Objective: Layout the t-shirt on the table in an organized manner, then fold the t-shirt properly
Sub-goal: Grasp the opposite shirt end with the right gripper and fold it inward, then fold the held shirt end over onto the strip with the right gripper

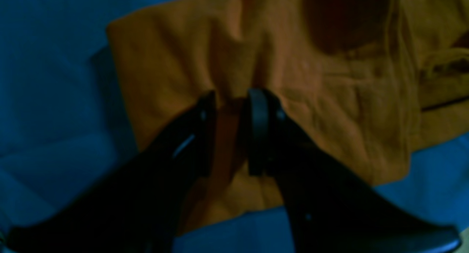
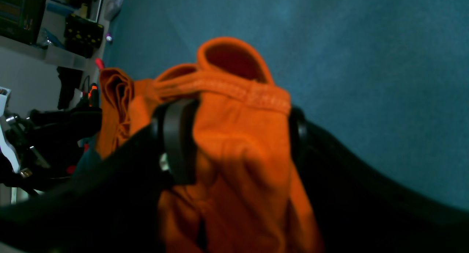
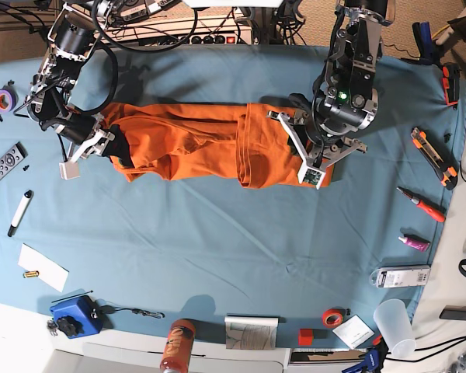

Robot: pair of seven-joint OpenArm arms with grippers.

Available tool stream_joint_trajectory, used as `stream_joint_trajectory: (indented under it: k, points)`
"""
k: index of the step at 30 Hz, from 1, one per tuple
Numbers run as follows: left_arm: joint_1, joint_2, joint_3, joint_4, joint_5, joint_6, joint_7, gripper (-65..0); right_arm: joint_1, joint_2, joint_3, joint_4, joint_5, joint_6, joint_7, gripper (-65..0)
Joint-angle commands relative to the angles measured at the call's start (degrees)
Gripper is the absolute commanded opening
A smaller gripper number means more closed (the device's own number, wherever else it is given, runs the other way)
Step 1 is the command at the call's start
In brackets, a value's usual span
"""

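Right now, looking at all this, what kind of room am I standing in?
Most likely a robotics lab or workshop. Two robot arms work an orange t-shirt on a cloth-covered table, with loose tools such as a utility knife and tape roll along its edges.

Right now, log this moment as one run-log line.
t-shirt: stretched, crumpled on table | left gripper: pinching shirt | right gripper: closing on bunched collar end | fold: not started

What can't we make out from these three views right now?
- Left wrist: dark and blurred; whether the left gripper pinches the t-shirt is unclear.
- Right wrist: bunched cloth hides the gap between the right gripper fingers.
- Base: the arms cover both shirt ends; the table items' labels are too small.
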Motion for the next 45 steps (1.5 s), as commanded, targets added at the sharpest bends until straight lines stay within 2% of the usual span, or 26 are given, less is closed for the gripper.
stream_joint_trajectory:
  k: [1,5,9,11,14,16,20,25,30,32,34,37,43,45]
  points:
    - [-0.6,0.3,-0.1,1.0,-0.2,0.0,-1.2,-51.5,-1.2,-1.6,-1.0,-1.3,-3.3,-2.7,-6.0,-38.1]
    - [-0.6,0.3,-0.1,1.0,-0.2,0.0,-1.2,-51.5,-1.2,-0.7,-1.0,-1.3,-3.4,-2.7,-6.0,-65.0]
    - [-0.6,0.3,-0.1,1.0,-1.3,0.1,-1.0,-51.5,-1.2,0.5,-1.0,-0.3,-3.4,-0.8,-6.0,-65.0]
    - [-0.6,0.3,-0.1,1.0,-4.5,0.0,-0.4,-51.5,-1.0,1.6,-0.9,1.9,-4.3,-0.8,-6.0,-65.0]
    - [-0.6,0.3,-0.1,1.1,-10.4,0.0,0.3,-51.5,-0.4,3.9,-0.8,7.3,-10.2,-0.8,-6.0,-65.0]
    - [-0.6,0.3,-0.1,1.4,-12.2,0.0,0.3,-51.5,0.6,5.7,-0.8,10.9,-15.2,-0.8,-5.2,-65.0]
    - [-0.6,0.3,-0.1,4.8,-12.2,0.0,0.3,-51.5,3.8,9.7,-0.8,14.8,-23.4,-1.4,-0.9,-65.0]
    - [-0.5,0.3,-0.1,9.3,-12.2,0.0,0.3,-51.5,7.5,13.7,-0.8,14.9,-29.4,-2.2,1.5,-65.0]
    - [-0.1,0.2,-0.2,10.4,-8.8,0.1,2.3,-51.5,8.3,17.4,-0.8,14.9,-37.2,-7.1,4.0,-65.0]
    - [0.3,0.2,-1.0,10.7,-7.0,0.4,3.2,-51.5,8.3,18.1,-0.8,14.9,-36.3,-7.5,3.0,-65.0]
    - [1.1,0.2,-3.1,10.8,-6.8,0.9,3.3,-51.5,8.2,17.8,-0.9,15.4,-32.2,-7.5,0.5,-65.0]
    - [1.7,0.1,-8.1,10.8,-6.8,0.9,4.1,-51.5,8.0,15.6,-0.9,18.1,-26.6,-6.4,-2.8,-65.0]
    - [1.8,0.0,-18.6,10.8,-6.8,0.0,5.4,-51.5,3.6,8.5,-1.0,30.2,-18.2,-5.4,-6.0,-65.0]
    - [1.8,-0.2,-21.1,10.8,-7.0,0.0,5.4,-51.5,1.6,6.0,-1.0,35.2,-14.4,-3.9,-6.0,-65.0]
